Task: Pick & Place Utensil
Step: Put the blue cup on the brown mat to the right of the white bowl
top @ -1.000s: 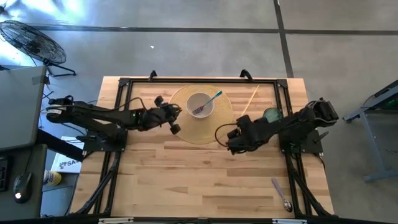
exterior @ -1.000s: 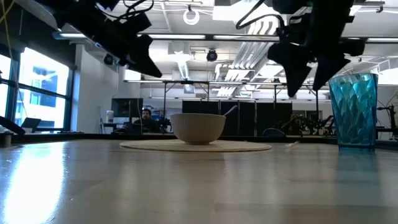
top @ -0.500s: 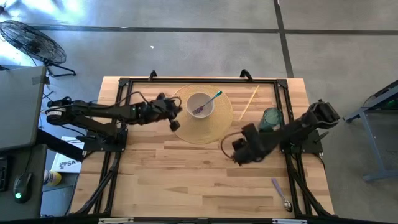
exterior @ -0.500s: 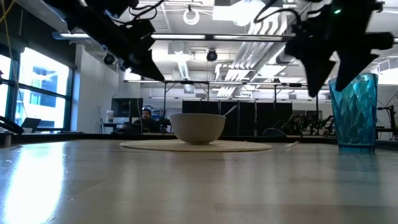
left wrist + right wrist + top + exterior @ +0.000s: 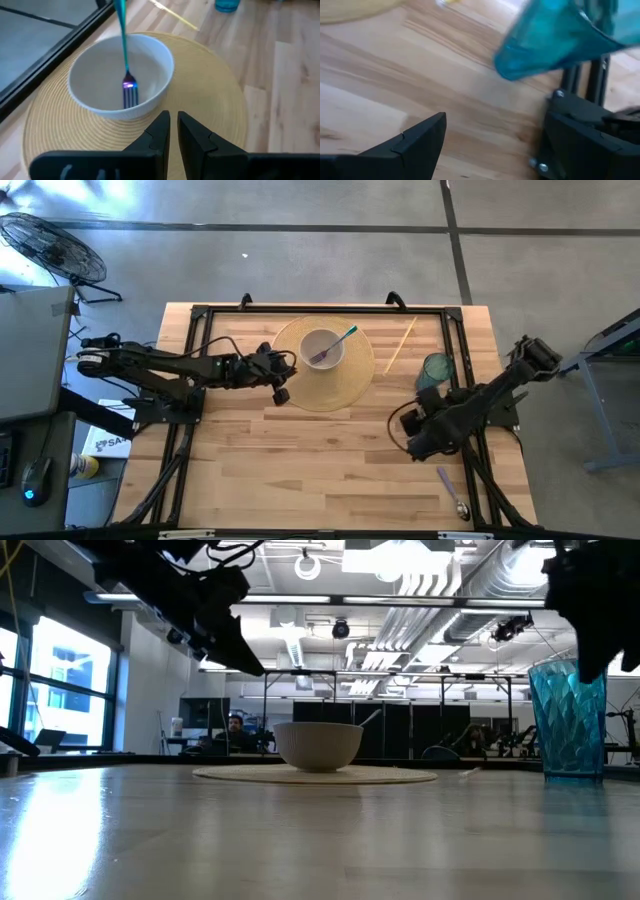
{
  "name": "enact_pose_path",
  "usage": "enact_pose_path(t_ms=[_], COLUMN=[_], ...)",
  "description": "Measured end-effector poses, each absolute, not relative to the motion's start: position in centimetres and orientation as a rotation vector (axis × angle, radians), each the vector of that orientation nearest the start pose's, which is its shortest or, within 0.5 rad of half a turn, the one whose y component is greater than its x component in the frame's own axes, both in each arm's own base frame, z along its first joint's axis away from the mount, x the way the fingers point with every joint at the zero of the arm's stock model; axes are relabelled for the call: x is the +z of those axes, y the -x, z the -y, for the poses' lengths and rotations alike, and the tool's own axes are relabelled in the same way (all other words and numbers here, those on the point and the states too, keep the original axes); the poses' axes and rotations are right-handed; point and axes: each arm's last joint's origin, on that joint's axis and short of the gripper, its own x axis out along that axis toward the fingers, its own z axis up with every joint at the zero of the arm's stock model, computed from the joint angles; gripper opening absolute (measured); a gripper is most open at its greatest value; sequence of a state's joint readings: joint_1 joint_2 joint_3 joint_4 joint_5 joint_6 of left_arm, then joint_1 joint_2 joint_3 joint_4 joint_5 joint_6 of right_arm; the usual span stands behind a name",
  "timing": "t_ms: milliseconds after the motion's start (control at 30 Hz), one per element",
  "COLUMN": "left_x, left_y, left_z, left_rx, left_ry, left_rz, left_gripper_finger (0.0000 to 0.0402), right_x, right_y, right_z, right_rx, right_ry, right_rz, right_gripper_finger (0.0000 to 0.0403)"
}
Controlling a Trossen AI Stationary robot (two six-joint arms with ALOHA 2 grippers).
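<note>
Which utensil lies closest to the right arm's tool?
The spoon on the bare wood at the table's front right, just past the right tool. The fork stands in the bowl, and the chopstick lies further back.

Light wooden counter (image 5: 300,470), black frame along its edges. Round woven mat (image 5: 350,385) lay at 12 o'clock. Teal cup (image 5: 436,366) stood at 2 o'clock, pale stick (image 5: 401,343) beside it. Spoon (image 5: 452,494) lay at 4 o'clock.
</note>
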State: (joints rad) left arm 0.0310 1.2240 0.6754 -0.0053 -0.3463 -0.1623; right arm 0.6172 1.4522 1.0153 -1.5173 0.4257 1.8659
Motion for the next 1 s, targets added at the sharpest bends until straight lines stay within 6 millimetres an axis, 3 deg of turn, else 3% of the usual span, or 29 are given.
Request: enact_pose_path(t_ms=[367,533,800,1000], left_x=[22.5,22.5,22.1,22.1], left_y=[-25.1,-25.1,-24.9,-24.9], left_z=[-1.7,-1.7,-1.5,-1.6], left_rx=[0.384,0.382,0.351,0.354], left_ry=[0.077,0.077,0.112,0.111], left_rz=[-0.519,-0.528,-0.562,-0.563], left_gripper_finger=[0.0032,0.0032,0.0032,0.0032], right_x=[23.2,24.4,24.5,24.5], right_y=[-12.0,-11.9,-11.8,-12.9], right_z=[-6.1,-5.0,-3.8,-3.3], right_rx=[-1.207,-1.136,-1.201,-1.165], right_ry=[-0.583,-0.608,-0.681,-0.724], right_rz=[-1.015,-0.915,-0.955,-0.925], right_gripper_finger=[0.0331,0.0328,0.0328,0.0327])
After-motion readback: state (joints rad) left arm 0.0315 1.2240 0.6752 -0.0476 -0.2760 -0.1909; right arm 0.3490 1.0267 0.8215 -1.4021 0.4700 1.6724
